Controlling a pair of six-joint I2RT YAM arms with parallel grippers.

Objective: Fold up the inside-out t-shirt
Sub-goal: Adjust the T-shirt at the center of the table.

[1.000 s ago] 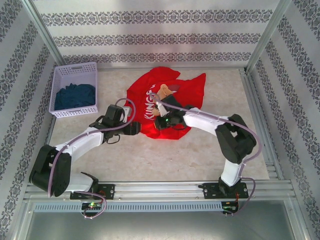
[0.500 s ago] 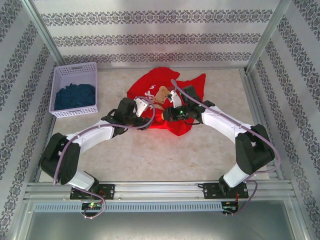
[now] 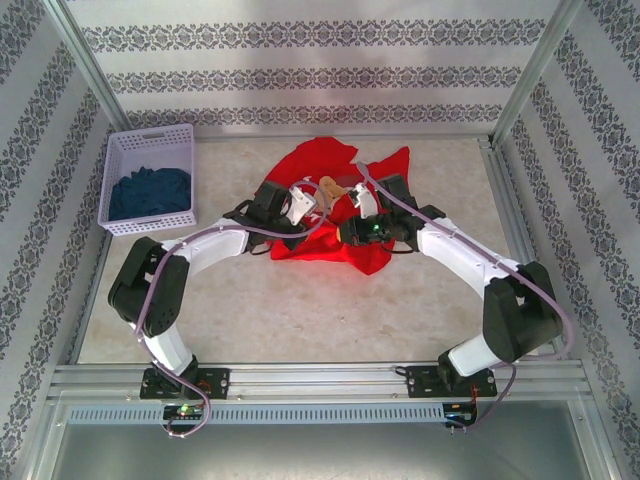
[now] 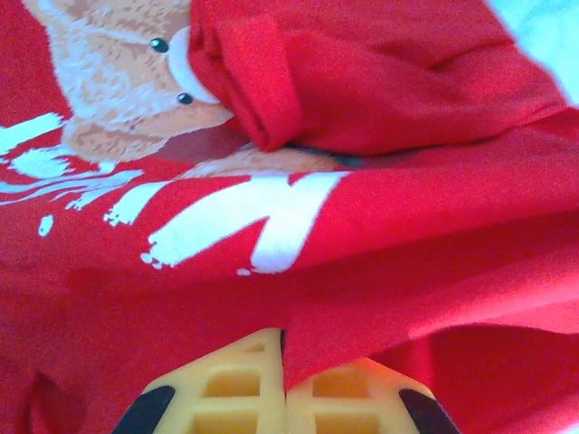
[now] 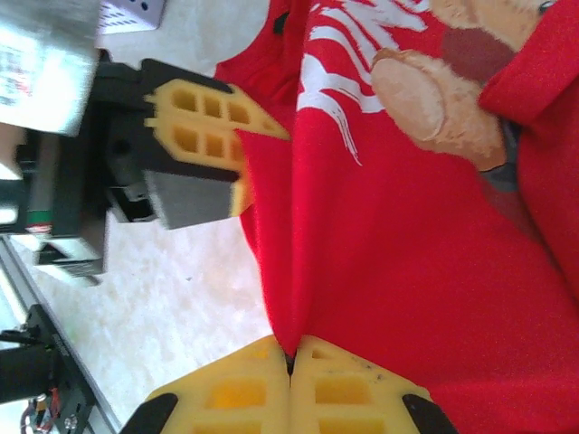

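The inside-out t-shirt point(image 3: 322, 160) lies bunched on the far middle of the bench point(image 3: 300, 310), its white lettering and bear print half buried under a rolled fold in the left wrist view. Both grippers have hold of it. The left gripper point(image 4: 283, 348) has its yellow fingers pressed together on a ridge of red cloth, and the right gripper point(image 5: 291, 357) is clamped the same way on an edge just beside it. In the right wrist view the left gripper point(image 5: 222, 127) sits close by, along the same hem.

With two pinches this near each other, the sensible move seems to be to lift a little and draw the hands apart evenly. That way the edge goes taut and the crumpled body hangs free — a pull from one side would probably only drag the heap.

A second ago the shirt lay flatter with its print open to the overhead camera, and the left gripper point(image 3: 297, 205) stood apart at its near-left edge. It has since reached in and closed, and the right gripper point(image 3: 360, 207) has carried its cloth farther back.

The white basket point(image 3: 150, 132) of dark blue cloth point(image 3: 150, 192) has not moved.
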